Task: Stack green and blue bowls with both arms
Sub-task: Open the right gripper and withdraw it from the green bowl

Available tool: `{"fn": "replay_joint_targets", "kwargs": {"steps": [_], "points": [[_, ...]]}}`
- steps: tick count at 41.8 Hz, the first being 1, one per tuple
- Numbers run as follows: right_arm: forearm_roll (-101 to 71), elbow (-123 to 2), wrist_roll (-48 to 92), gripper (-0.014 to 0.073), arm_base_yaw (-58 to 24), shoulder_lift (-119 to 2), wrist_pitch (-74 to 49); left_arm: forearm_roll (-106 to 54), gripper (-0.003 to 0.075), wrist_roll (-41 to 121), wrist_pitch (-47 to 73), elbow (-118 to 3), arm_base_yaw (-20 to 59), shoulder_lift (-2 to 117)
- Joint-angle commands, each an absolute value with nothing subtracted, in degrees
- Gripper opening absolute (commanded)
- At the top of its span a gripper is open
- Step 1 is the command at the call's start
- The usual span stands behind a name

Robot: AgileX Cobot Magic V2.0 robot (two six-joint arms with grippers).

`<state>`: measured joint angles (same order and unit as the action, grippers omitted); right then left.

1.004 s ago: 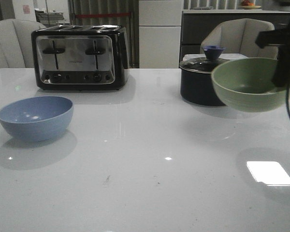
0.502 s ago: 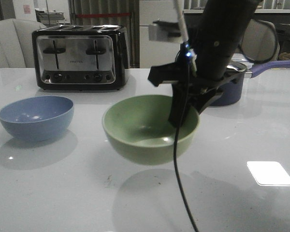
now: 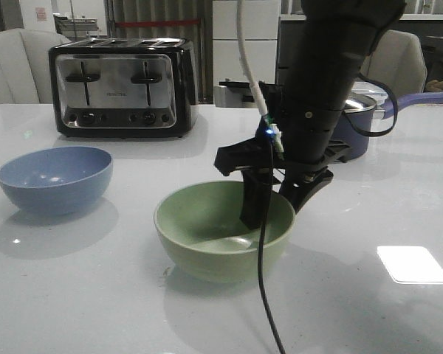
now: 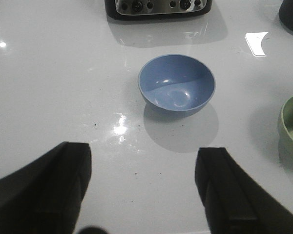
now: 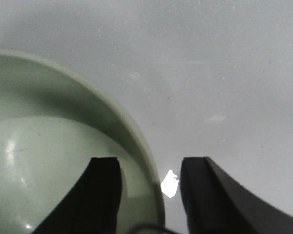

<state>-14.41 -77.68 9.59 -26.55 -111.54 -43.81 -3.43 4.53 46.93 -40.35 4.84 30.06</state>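
Front view is showing a wide, glossy white desk (image 3: 96, 295) carrying everything, with the black mechanical right arm (image 3: 332, 81) reaching down over its middle. At the back left, a black-and-chrome four-slot toaster (image 3: 122, 87) is standing, and at the back right a dark navy saucepan with a long purple handle (image 3: 362, 129) is sitting partly hidden behind the arm. The pale sage green round matte bowl (image 3: 223, 232) is resting on the desk near the centre, and well apart to its left the dusty light blue round matte bowl (image 3: 54, 179) is sitting upright on the desk in front of the toaster. The right claw (image 3: 269, 199) is straddling the green bowl's right-hand rim, one finger inside and one outside; in the right wrist view the fingers (image 5: 105, 192) are standing slightly clear of the wall, so the right claw (image 5: 149, 195) is looking open around the rim rather than pinching it. In the left wrist view the left claw (image 4: 141, 190) is hanging spread open and empty above the desk, with the blue bowl (image 4: 177, 84) lying ahead of it and well apart.
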Motion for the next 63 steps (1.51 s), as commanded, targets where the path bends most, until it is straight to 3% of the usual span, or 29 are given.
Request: {"fn": "replay_joint_targets", "kwargs": {"steps": [1, 14, 37, 51, 63], "points": [[-15.2, -79.5, 10.0, 0.0456, -26.6, -105.6, -40.9, -3.7, 0.0505, 4.0, 42.8, -41.9, 4.8, 30.8], [-14.8, -68.0, 13.9, 0.0456, -31.0, -87.9, -31.2, -3.7, 0.0505, 4.0, 42.8, -41.9, 4.8, 30.8], [-13.1, -48.1, 14.1, 0.0456, -31.6, -56.3, -38.4, -3.7, 0.0505, 4.0, 42.8, -41.9, 4.8, 30.8], [-13.1, -45.3, 14.1, 0.0456, -31.6, -52.4, -38.4, -3.5, 0.0505, 4.3, 43.3, -42.0, 4.8, 33.5], [-13.1, -45.3, 14.1, 0.0456, -31.6, -52.4, -38.4, -3.5, 0.0505, 4.3, 44.4, -46.7, 4.8, 52.1]]}}
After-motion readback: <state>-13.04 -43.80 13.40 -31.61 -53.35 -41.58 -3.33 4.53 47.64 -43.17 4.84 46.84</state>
